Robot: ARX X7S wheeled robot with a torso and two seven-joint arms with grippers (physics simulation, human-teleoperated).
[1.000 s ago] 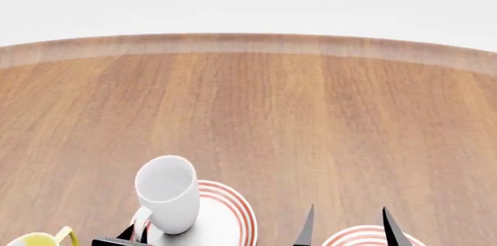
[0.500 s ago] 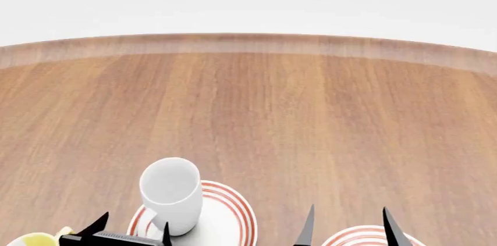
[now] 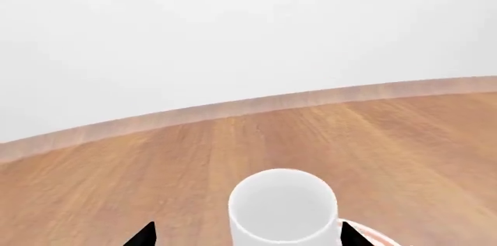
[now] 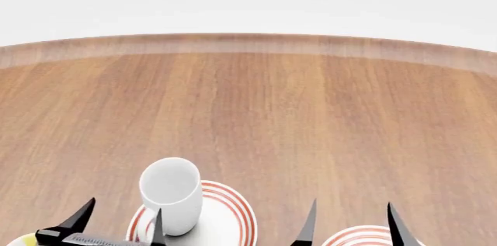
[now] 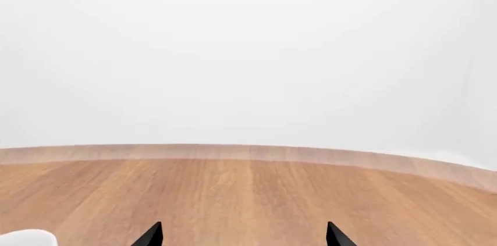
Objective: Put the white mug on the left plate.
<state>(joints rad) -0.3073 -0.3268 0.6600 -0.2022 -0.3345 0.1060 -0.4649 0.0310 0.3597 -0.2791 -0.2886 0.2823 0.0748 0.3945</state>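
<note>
The white mug (image 4: 171,192) stands upright on the left part of the left plate (image 4: 221,223), a white plate with red rings. My left gripper (image 4: 120,216) is open and empty, just left of the mug and nearer to me; one fingertip overlaps the mug's lower left side. In the left wrist view the mug (image 3: 283,210) stands just beyond the open left gripper (image 3: 246,235), and a bit of the plate's rim (image 3: 376,239) shows. My right gripper (image 4: 351,217) is open and empty above the right plate (image 4: 359,238). It also shows open in the right wrist view (image 5: 242,237).
The wooden table (image 4: 311,118) stretches far ahead to its curved far edge. A sliver of a yellow-and-white mug (image 4: 20,240) shows at the bottom left corner. A white shape (image 5: 27,238) sits at the lower edge of the right wrist view.
The white mug came down onto the left plate. My left gripper opened, let go of it and drew back to the left. My right gripper rose slightly.
</note>
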